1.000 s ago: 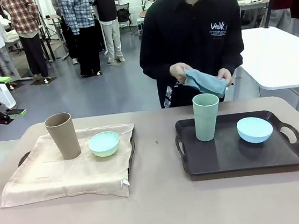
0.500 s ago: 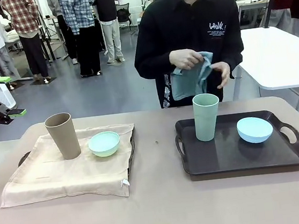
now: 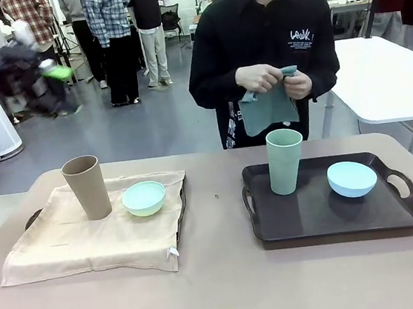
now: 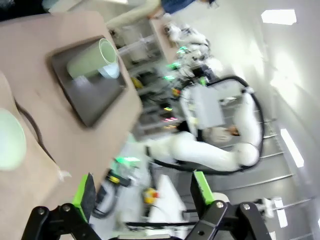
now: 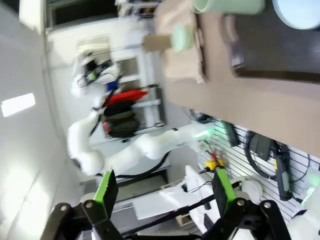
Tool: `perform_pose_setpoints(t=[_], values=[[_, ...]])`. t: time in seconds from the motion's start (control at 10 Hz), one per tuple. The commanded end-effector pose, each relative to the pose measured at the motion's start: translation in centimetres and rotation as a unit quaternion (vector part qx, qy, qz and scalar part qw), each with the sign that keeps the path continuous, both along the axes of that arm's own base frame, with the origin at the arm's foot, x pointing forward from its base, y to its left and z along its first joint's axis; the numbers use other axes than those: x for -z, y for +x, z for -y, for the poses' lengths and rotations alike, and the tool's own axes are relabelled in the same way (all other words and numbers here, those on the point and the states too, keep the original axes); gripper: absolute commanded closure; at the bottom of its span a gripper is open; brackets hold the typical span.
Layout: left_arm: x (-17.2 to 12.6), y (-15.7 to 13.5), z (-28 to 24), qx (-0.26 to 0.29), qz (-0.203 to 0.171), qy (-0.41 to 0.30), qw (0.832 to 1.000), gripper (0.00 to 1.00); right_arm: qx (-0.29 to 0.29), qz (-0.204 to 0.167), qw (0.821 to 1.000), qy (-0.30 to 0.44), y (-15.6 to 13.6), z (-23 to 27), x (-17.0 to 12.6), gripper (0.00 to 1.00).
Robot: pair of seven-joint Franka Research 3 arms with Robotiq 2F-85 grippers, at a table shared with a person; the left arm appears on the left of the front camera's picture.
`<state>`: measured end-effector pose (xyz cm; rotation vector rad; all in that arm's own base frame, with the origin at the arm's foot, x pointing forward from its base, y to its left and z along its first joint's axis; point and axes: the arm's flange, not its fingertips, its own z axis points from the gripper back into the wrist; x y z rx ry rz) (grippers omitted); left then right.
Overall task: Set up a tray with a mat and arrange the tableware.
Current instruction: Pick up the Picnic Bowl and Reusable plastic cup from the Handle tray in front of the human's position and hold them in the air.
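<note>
Left end effector [image 4: 142,192] and right end effector [image 5: 165,190] both released; the person's hands [image 3: 261,79] hold a folded teal fabric cloth [image 3: 265,112] beyond the counter's [image 3: 222,287] far edge.

On the worktop [image 3: 222,287], a mat [image 3: 90,242] at left carries the left cup [image 3: 87,187], with the left bowl [image 3: 143,198] just right of it. At right, a tray [image 3: 333,218] holds the right cup [image 3: 285,160], with the right bowl [image 3: 352,179] to its right.

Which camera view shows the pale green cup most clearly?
The front view: the pale green cup stands whole and upright on the dark tray, left of the blue bowl. The left wrist view shows it small and blurred; the right wrist view cuts it off at the top edge.
</note>
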<state>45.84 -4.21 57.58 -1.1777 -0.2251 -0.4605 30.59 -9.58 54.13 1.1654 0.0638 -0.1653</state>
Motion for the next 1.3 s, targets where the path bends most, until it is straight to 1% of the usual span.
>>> perform_pose_setpoints(t=[0.0, 0.1, 0.2, 0.3, 0.4, 0.6, 0.7, 0.8, 0.9, 1.0, 1.1, 1.2], values=[[-0.4, 3.4, 5.7, -0.049, 0.156, 0.182, 0.97, 0.0, -0.006, -0.073, 0.994, -0.081, 1.6, -0.9, -1.3, 0.0], [0.6, 4.4, 9.8, -0.044, 0.241, 0.277, 0.929, 0.0, 0.005, -0.094, 0.99, -0.107, 3.1, -1.0, -1.2, 0.0], [2.7, 5.4, 13.4, -0.032, 0.355, 0.365, 0.86, 0.0, 0.012, -0.114, 0.985, -0.13, 4.5, -1.4, -0.8, 0.0], [4.6, 5.5, 15.5, -0.027, 0.475, 0.363, 0.802, 0.0, 0.003, -0.14, 0.983, -0.12, 5.2, -1.5, -0.6, 0.0], [-1.3, 3.6, 12.5, 0.027, 0.182, 0.178, 0.967, 0.0, 0.014, -0.081, 0.991, -0.109, 2.8, -1.6, -1.3, 0.0], [-1.3, 3.6, 12.5, 0.027, 0.182, 0.178, 0.967, 0.0, 0.014, -0.081, 0.991, -0.109, 2.8, -1.6, -1.3, 0.0], [1.4, 4.7, 15.2, 0.044, 0.229, 0.214, 0.948, 0.0, 0.012, -0.101, 0.988, -0.115, 4.0, -1.5, -0.8, 0.0], [2.1, 5.5, 17.5, 0.117, 0.28, 0.243, 0.921, 0.0, 0.044, -0.076, 0.971, -0.222, 6.8, -2.3, -0.8, 0.0], [2.6, 7.2, 20.3, 0.182, 0.308, 0.254, 0.899, 0.0, 0.052, -0.071, 0.95, -0.298, 9.9, -3.6, -0.1, 0.0], [3.4, 8.6, 23.3, 0.237, 0.338, 0.274, 0.868, 0.0, 0.032, -0.061, 0.929, -0.363, 12.9, -4.8, 0.6, 0.0], [3.7, 9.3, 25.3, 0.268, 0.389, 0.291, 0.832, 0.0, 0.031, -0.043, 0.903, -0.426, 15.2, -5.7, 0.9, 0.0], [4.8, 9.8, 27.0, 0.254, 0.431, 0.277, 0.821, 0.0, 0.008, -0.03, 0.891, -0.453, 16.9, -6.1, 1.3, 0.0]])
